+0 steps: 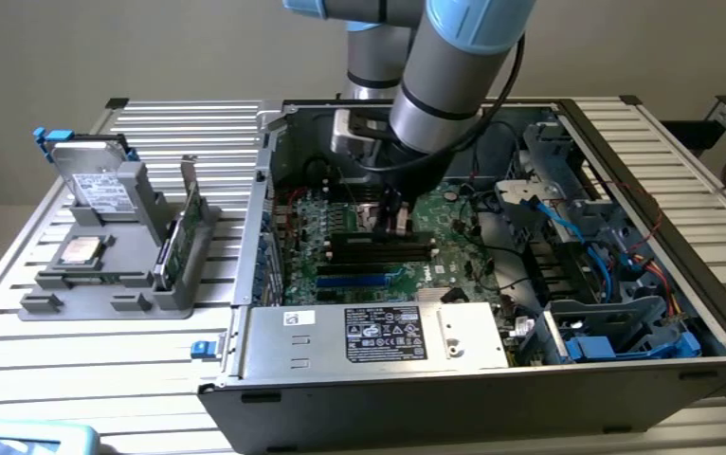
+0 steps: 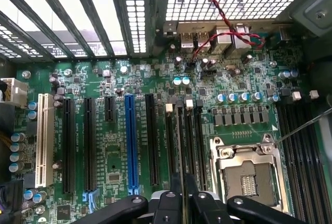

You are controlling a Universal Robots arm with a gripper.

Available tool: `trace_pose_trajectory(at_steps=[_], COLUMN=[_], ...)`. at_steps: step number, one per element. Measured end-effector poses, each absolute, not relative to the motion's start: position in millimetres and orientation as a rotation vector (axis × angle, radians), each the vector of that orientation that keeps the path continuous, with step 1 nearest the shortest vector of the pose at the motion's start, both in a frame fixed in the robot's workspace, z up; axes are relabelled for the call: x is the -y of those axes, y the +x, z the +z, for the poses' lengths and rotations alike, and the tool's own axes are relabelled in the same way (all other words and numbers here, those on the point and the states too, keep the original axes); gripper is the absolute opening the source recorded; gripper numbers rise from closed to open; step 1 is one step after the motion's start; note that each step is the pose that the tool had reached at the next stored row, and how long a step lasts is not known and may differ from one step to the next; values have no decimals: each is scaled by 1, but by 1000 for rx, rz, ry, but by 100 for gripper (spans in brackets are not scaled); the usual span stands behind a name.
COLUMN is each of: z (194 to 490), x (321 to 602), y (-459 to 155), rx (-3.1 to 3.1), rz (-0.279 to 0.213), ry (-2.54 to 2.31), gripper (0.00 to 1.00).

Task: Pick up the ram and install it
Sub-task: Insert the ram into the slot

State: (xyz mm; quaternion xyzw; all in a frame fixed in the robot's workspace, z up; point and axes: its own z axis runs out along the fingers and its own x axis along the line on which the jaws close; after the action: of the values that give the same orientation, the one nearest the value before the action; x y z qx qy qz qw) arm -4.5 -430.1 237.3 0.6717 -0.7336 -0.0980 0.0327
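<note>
My gripper [image 1: 396, 220] is down inside the open computer case, over the black memory slots [image 1: 376, 248] of the green motherboard [image 2: 109, 146]. In the wrist view its two dark fingers [image 2: 174, 200] stand almost together. The ram [image 2: 181, 146] shows edge-on as a thin strip running out from between them. It is in line with one of the narrow slots beside the open processor socket [image 2: 248, 177]. I cannot tell how deep the stick sits in the slot. In the exterior view the arm and wrist hide most of the stick.
A grey fixture [image 1: 110, 275] on the slatted table at the exterior view's left holds a hard drive [image 1: 100, 190], a square chip [image 1: 81, 251] and a green board on edge [image 1: 171, 248]. Inside the case are the power-supply box [image 1: 376, 334], blue cables [image 1: 590, 246] and long expansion slots [image 2: 130, 141].
</note>
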Motion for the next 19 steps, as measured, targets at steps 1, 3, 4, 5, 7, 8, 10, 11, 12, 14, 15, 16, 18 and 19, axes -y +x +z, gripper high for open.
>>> trace_pose_trajectory(at_steps=[1,3,4,5,7,8,10,11,12,14,15,16,18,19], z=[237,236,235,235,233,233,231,231,231,229,229,228,227,227], x=[430,431,431,432,432,433,433,433,433,433,433,433,433,433], y=[-4,-3,-3,-2,-2,-1,1,2,3,4,4,4,5,5], rx=[2257,2256,2255,2253,2250,2247,2242,2240,2239,2236,2234,2233,2232,2232], rz=[-303,-306,-307,-310,-316,-320,-328,-331,-334,-339,-341,-343,-346,-345], ry=[2067,2065,2064,2062,2058,2055,2050,2048,2046,2043,2041,2040,2039,2038], gripper=[15,15,15,15,15,15,15,15,15,15,15,15,15,15])
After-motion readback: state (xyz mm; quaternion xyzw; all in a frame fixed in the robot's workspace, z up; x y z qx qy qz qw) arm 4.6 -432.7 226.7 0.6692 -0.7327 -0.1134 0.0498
